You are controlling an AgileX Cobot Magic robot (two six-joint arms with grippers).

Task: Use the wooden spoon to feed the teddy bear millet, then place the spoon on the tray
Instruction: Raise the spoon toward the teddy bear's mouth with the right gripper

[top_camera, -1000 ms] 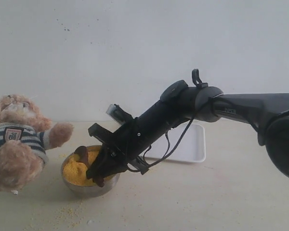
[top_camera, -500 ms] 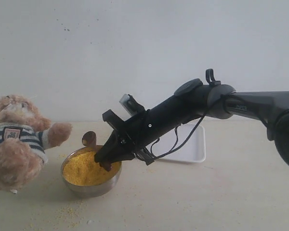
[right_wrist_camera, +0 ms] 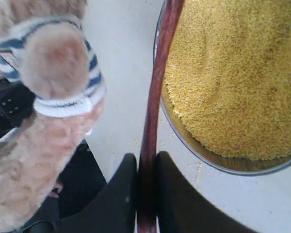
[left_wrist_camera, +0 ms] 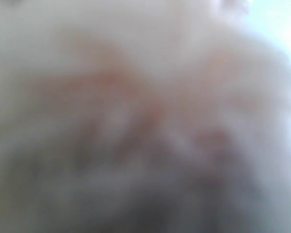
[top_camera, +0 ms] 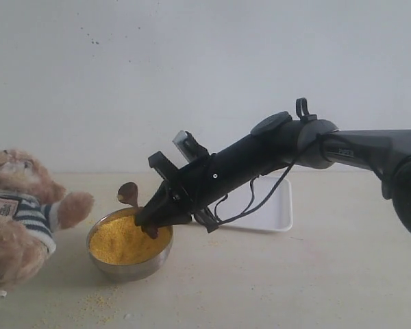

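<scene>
The right gripper (top_camera: pixel 151 218) has its two black fingers (right_wrist_camera: pixel 117 194) pressed against the slim handle of the small dark reddish-brown wooden spoon (top_camera: pixel 128 194), pinching it. The spoon's oval end is raised just above the back rim of the round steel bowl (top_camera: pixel 123 269). Fine bright-yellow millet (top_camera: pixel 127 240) fills that bowl, and loose grains lie scattered on the pale tabletop (top_camera: pixel 260 288) in front of it. The fluffy light-brown teddy bear (top_camera: pixel 20 219), in a navy-and-white striped shirt, is at the left edge, near the bowl but apart from the spoon. Its chest badge (top_camera: pixel 5 203) carries marks too small to read. The flat white rectangular tray (top_camera: pixel 277 209) lies behind the right arm (top_camera: pixel 370 147), whose small white lettering is illegible. The left wrist view shows only blurred pale-brown fuzz, so I cannot tell how the left gripper stands.
</scene>
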